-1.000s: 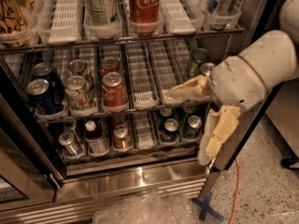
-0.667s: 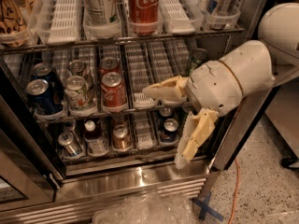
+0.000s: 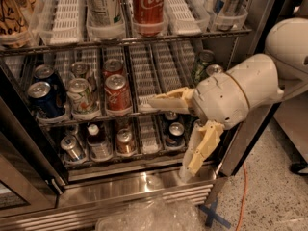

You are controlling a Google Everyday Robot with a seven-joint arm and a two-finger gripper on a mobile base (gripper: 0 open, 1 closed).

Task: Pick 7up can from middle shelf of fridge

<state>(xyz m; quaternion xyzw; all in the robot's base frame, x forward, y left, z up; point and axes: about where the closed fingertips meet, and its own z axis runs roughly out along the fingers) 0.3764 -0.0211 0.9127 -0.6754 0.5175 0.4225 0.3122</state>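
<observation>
7up can [image 3: 82, 96] stands at the front of the fridge's [image 3: 120, 186] middle shelf [image 3: 144, 76], between a blue can [image 3: 41, 99] and a red cola can [image 3: 117, 93]. The pincer [image 3: 164, 142], spread wide and empty, hovers well to its right. The approach appears to be the step in hand; next it must travel left and straddle the can.

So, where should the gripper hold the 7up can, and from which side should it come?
Probably hold the 7up can by its upright round sides, coming straight from the open front; a blue can and a red cola can crowd its sides. The gripper hangs open to its right.
</observation>
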